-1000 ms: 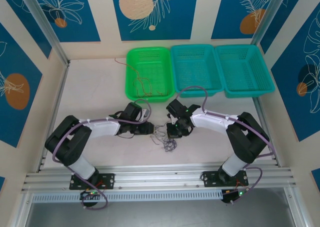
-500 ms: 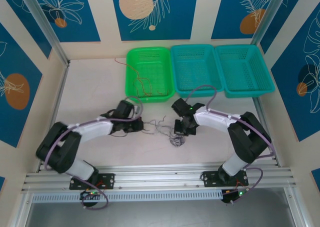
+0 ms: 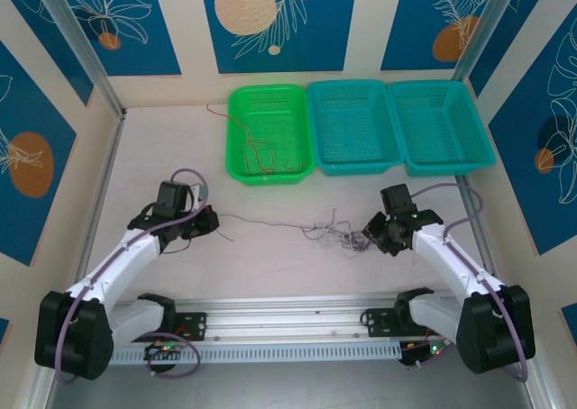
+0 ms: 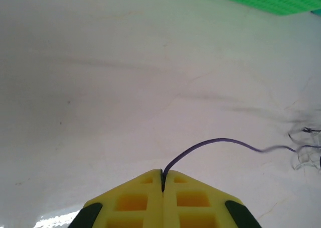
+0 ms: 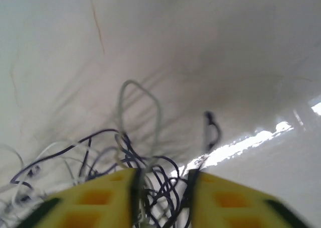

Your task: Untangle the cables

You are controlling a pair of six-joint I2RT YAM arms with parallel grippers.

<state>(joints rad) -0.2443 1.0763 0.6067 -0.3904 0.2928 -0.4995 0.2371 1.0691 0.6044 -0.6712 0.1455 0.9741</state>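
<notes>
Finding: the cables (image 3: 347,240) lie as a small tangle on the surface (image 3: 162,157), right of centre and near the front edge, with 1 dark strand (image 3: 261,220) running from it leftwards to the left gripper (image 3: 209,222). The left wrist view shows that gripper (image 4: 162,180) with its jaws clenched on the end of this strand (image 4: 210,142), pinched at the very tip, and the strand arches loosely towards the tangle (image 4: 303,147). The right gripper (image 3: 370,235) sits just beside the tangle; its wrist view shows the jaws (image 5: 163,188) released and standing apart, with dark and whitish loops (image 5: 125,157) lying slack in the gap and nothing gripped. Assessment: the step in hand appears to be drawing 1 strand clear of the bunch. With the right jaws parted, the whole tangle would probably drag along behind any pull. The right jaws should therefore close on the bulk of the knot, avoiding the strand held at the left. The left arm should then pull slowly, low over the surface and directly away from the tangle. Risk: the thin strand may slip from the tip pinch, or the knot may tighten if pulled sharply. Red-orange strands (image 3: 261,157) lie in the green basket (image 3: 231,130), the likely place for freed strands.
</notes>
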